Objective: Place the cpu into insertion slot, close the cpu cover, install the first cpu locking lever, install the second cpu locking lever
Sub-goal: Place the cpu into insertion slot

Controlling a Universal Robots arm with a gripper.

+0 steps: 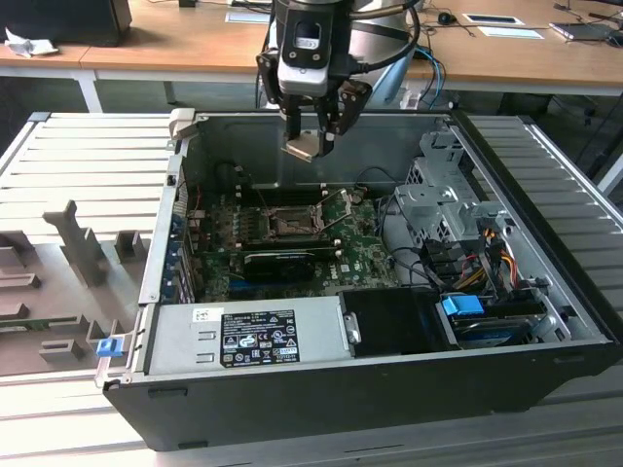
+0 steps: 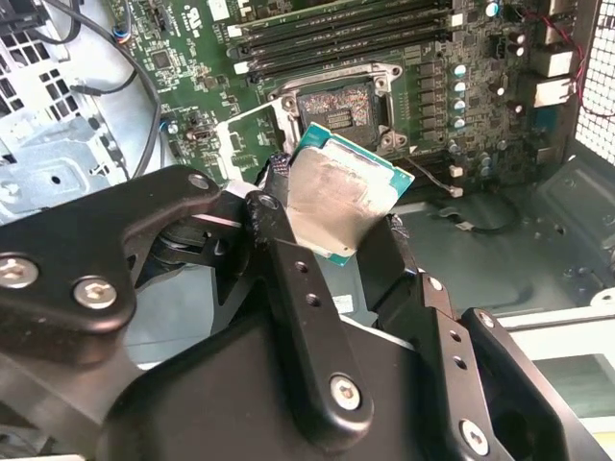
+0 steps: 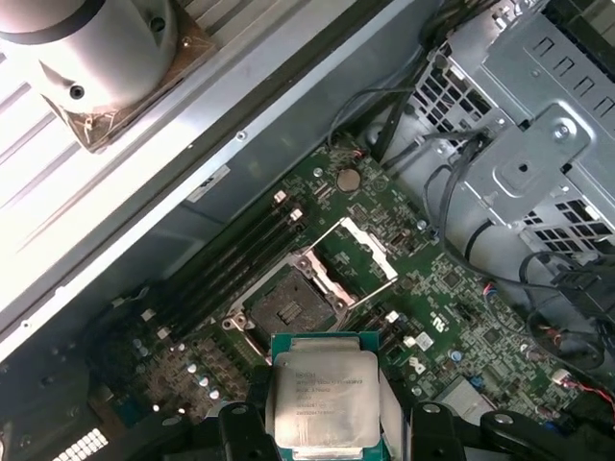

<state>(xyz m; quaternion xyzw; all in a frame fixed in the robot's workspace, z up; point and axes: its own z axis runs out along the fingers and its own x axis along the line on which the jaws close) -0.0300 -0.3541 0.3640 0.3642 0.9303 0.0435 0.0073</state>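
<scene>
While the gripper (image 1: 313, 136) pinches the cpu (image 1: 301, 147) between its fingers, high over the open computer case (image 1: 292, 389) and roughly above the insertion slot (image 1: 290, 223), the step in hand looks like bringing the chip to that slot. I judge it needs the chip level, squared to the slot and clear of the raised cpu cover (image 3: 369, 247). On the exterior view's left lies a ribbed grey table (image 1: 78, 156) with fixtures (image 1: 73, 238). The case sits mid-scene, its drive cage (image 1: 438, 190) rightward. Wooden desks (image 1: 175, 44) stand far behind.
</scene>
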